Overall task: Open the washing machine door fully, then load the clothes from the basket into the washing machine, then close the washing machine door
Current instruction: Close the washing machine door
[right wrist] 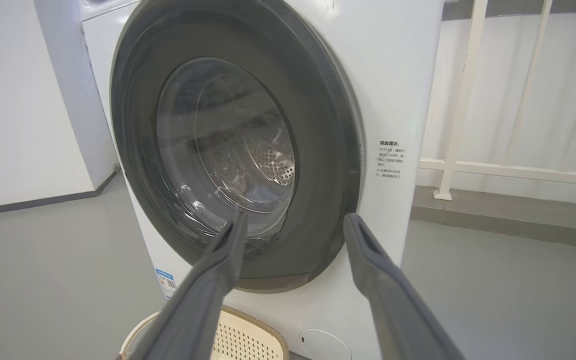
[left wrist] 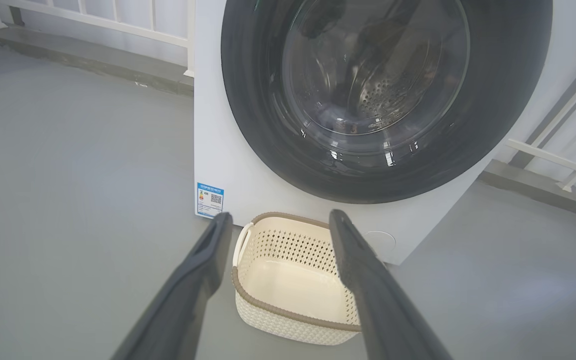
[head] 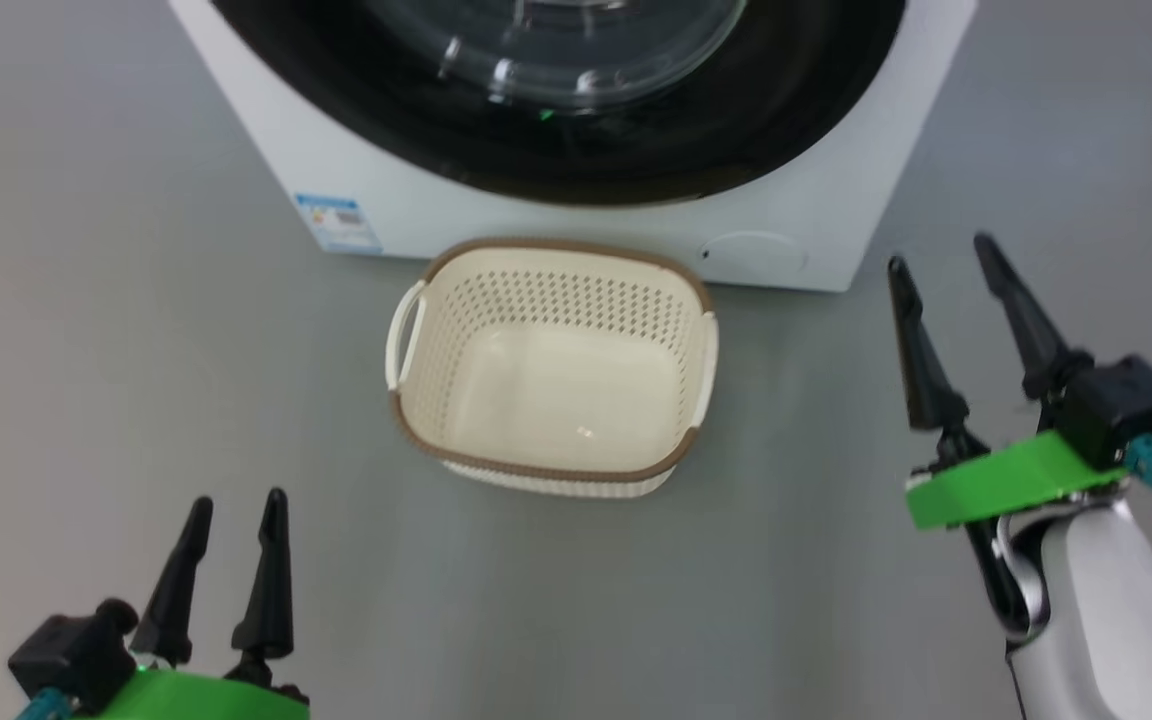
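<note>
Glossy black, round and glass-bellied, the washing machine door sits shut ahead and leftward of my right claw, nearer it than my left claw, both spread and holding nothing, the cream-white perforated plastic basket lying empty between.

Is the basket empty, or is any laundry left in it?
Empty. The basket shows its bare cream floor in the head and left wrist views, with no cloth inside.
</note>
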Controlling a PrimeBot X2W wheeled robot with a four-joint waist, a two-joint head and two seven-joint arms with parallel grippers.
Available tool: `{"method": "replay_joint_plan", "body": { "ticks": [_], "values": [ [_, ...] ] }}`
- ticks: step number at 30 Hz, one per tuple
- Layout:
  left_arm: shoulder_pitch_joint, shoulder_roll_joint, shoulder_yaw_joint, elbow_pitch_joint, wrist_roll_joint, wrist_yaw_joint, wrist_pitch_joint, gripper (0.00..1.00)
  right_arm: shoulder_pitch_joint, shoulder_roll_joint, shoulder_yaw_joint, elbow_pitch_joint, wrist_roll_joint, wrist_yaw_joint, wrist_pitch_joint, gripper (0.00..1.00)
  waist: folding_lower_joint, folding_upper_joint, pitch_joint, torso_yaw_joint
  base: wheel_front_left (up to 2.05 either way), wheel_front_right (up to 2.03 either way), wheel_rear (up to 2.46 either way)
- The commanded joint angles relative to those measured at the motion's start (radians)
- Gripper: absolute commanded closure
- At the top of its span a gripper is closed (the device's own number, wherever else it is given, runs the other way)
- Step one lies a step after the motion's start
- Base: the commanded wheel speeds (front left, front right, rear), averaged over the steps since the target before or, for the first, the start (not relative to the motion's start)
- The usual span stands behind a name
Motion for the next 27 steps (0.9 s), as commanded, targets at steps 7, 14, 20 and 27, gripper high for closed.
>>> {"method": "replay_joint_plan", "body": {
  "ticks": [7, 14, 20, 27],
  "values": [
    [0.053, 0.009, 0.052, -0.013, 0.039, -0.003, -0.006, 0.0, 0.153, 0.007, -0.012, -0.099, 0.028, 0.0, 0.003, 0.0, 0.0, -0.0001, -0.181, -0.163, 0.0, 0.0, 0.0],
    [0.086, 0.006, 0.072, -0.001, 0.039, -0.003, -0.006, 0.0, 0.26, 0.014, -0.061, -0.123, 0.032, 0.0, 0.003, 0.0, 0.0, -0.0001, -0.227, -0.193, 0.0, 0.0, 0.0],
    [0.124, 0.002, 0.096, 0.006, 0.046, -0.003, -0.006, 0.0, 0.333, 0.027, -0.083, -0.109, 0.027, 0.0, 0.003, 0.0, 0.0, -0.0001, -0.256, -0.225, 0.0, 0.0, 0.0],
    [0.14, 0.004, 0.106, 0.012, 0.06, -0.003, -0.006, 0.0, 0.385, 0.039, -0.112, -0.102, 0.018, 0.0, 0.003, 0.0, 0.0, -0.0001, -0.269, -0.232, 0.0, 0.0, 0.0]
  ]
}}
